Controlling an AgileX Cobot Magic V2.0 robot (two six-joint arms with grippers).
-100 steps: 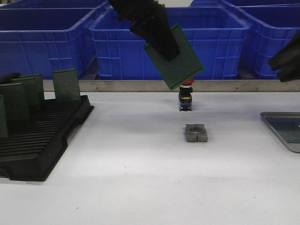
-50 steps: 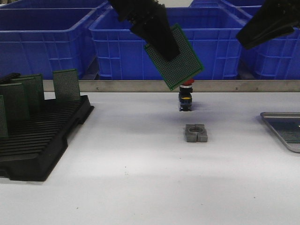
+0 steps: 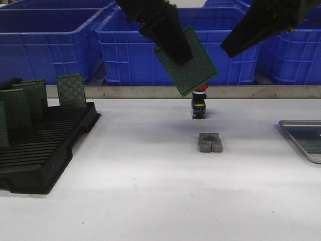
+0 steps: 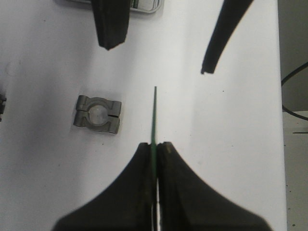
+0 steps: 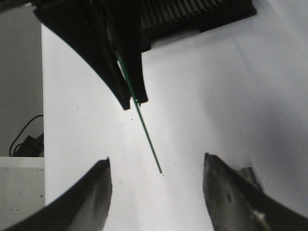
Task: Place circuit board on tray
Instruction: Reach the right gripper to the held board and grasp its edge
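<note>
the right pincer point(image 3: 228, 50), fingers apart, had swung in toward the circuit board point(image 3: 187, 63) clamped in the left pincer point(image 3: 173, 47), high above the grey clamp block point(image 3: 209, 142), suggesting a handover before the tray point(image 3: 301, 138).

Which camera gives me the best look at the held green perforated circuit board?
Front view: the green perforated circuit board shows its whole face, tilted, pinched by the left gripper. Both wrist views show only its thin edge.
</note>
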